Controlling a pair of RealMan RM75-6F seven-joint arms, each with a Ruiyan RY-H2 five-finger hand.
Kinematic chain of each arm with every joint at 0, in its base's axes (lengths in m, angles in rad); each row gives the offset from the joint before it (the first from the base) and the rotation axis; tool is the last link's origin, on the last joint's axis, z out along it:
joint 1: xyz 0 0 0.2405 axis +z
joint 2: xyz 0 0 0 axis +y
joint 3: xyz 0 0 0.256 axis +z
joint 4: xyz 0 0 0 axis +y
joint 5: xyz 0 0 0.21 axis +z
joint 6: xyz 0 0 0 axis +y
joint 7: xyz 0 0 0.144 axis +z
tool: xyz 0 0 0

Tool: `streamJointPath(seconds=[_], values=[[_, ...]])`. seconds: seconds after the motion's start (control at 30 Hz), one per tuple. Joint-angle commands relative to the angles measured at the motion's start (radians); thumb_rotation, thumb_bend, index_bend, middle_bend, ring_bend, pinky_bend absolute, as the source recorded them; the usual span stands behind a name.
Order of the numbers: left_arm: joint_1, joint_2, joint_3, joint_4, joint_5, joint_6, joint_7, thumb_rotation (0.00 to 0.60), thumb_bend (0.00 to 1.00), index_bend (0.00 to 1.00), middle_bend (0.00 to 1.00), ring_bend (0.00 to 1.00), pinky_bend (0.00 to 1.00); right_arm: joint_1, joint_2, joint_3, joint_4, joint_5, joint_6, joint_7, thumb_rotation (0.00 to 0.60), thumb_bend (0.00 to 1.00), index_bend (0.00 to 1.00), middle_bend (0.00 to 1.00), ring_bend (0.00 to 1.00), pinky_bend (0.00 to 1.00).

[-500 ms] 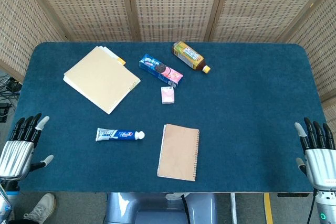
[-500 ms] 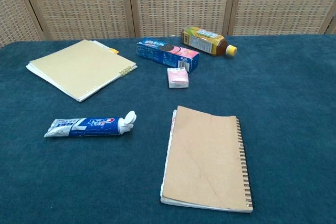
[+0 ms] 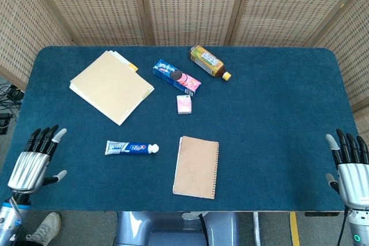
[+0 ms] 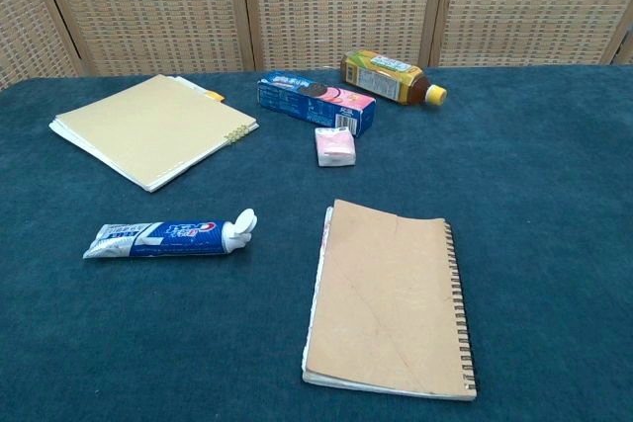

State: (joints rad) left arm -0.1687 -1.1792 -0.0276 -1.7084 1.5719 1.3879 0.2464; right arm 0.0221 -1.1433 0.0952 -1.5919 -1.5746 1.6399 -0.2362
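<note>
Inward over the table's near corner has come the left hand (both hands spread, empty), nearest the toothpaste.

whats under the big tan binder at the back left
Under the tan binder, white page edges and an orange tab peek out at its far edge. Below that is the blue table cloth; anything else beneath is covered.

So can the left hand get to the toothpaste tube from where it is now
Probably yes. The left hand sits open at the table's near left edge, and only bare blue cloth lies between it and the toothpaste tube.
</note>
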Motion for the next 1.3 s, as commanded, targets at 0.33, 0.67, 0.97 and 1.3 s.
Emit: streamJointPath(seconds=[0.33, 0.67, 0.97, 1.3], values=[[-0.307, -0.254, -0.055, 0.341, 0.008, -0.368, -0.16, 0.6, 0.05, 0.11, 0.15, 0.24, 0.3, 0.002, 0.009, 0.02, 0.007, 0.05, -0.017, 0.009, 0.6, 0.0, 0.0, 0.0, 0.0, 0.0], [-0.386, -0.311, -0.06, 0.415, -0.001, -0.433, -0.142, 0.6, 0.19, 0.29, 0.31, 0.35, 0.38, 0.006, 0.005, 0.028, 0.014, 0.077, -0.032, 0.009, 0.6, 0.0, 0.0, 0.0, 0.0, 0.0], [-0.42, -0.335, -0.052, 0.439, -0.046, -0.481, -0.085, 0.6, 0.26, 0.3, 0.31, 0.36, 0.38, 0.007, 0.004, 0.026, 0.016, 0.081, -0.037, 0.007, 0.6, 0.0, 0.0, 0.0, 0.0, 0.0], [-0.449, -0.34, -0.037, 0.43, -0.073, -0.515, -0.085, 0.6, 0.26, 0.3, 0.31, 0.36, 0.38, 0.007, 0.006, 0.028, 0.016, 0.089, -0.04, 0.01, 0.6, 0.0, 0.0, 0.0, 0.0, 0.0]])
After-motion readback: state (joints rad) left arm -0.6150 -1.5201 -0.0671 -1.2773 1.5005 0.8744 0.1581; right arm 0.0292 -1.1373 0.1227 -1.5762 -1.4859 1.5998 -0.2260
